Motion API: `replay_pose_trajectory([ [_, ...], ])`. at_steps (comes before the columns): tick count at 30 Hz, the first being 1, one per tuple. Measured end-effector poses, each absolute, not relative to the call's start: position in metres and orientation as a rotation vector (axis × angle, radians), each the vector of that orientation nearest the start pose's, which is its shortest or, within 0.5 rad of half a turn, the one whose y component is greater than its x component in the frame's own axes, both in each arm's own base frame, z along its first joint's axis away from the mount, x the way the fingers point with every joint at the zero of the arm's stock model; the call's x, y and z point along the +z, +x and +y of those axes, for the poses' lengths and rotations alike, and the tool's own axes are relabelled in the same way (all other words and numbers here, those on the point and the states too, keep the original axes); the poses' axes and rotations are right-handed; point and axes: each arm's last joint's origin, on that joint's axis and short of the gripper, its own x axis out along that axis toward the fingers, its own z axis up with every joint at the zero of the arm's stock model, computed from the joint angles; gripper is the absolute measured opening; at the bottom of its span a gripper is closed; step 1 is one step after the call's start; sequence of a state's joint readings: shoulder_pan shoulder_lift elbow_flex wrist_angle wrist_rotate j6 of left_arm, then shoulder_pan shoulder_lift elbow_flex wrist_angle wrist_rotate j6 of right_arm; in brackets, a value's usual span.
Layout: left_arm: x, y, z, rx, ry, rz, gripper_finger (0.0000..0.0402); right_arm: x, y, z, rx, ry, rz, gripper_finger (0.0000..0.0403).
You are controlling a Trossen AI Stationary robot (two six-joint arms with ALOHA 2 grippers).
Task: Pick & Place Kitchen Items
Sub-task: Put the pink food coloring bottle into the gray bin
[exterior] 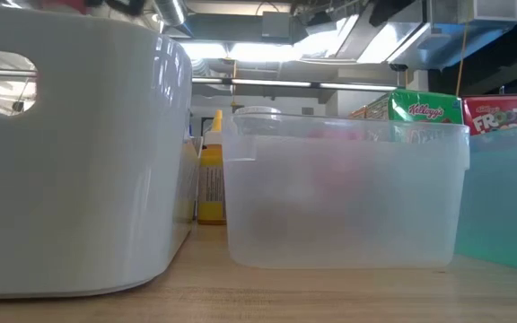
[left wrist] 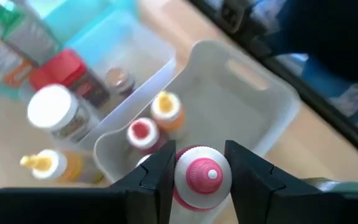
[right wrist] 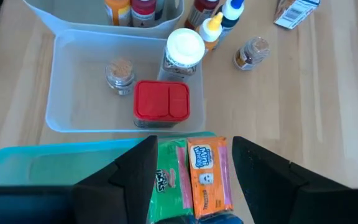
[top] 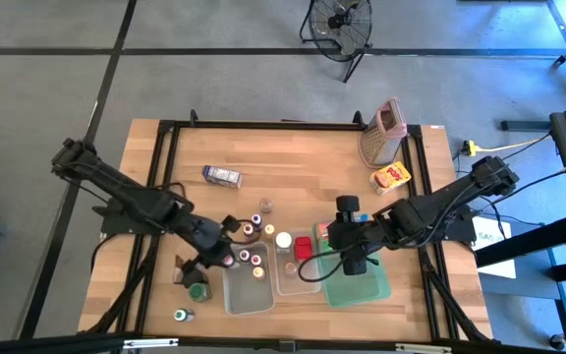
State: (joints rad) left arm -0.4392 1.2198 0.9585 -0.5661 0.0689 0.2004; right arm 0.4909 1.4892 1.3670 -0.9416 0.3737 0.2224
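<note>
**Two grippers, one carrying stock**

Two cartons, one green [right wrist: 168,180] and one orange [right wrist: 207,174], are sitting side by side between the right gripper [right wrist: 191,171]'s parted fingers over the green tray [top: 376,287] near the table's front edge; the orange one's large print is readable. Left gripper [left wrist: 197,177] is clamping a pink-capped bottle [left wrist: 202,177] above the white tub [left wrist: 253,106]. "Kellogg's" and "Froot" are showing in the low view; tubs are hiding the rest.
</note>
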Motion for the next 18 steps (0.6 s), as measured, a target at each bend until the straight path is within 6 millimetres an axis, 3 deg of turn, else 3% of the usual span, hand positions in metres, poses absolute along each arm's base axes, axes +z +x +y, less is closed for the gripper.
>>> replay_pose_trajectory([
  [9, 0.262, 0.24, -0.1, -0.518, 0.284, 0.828, 0.0114, 0.314, 0.268, 0.132, 0.018, -0.253, 0.936, 0.021],
  [18, 0.237, 0.239, -0.098, -0.499, 0.269, 0.899, 0.0114, 0.316, 0.271, 0.133, 0.038, -0.256, 0.907, 0.021],
])
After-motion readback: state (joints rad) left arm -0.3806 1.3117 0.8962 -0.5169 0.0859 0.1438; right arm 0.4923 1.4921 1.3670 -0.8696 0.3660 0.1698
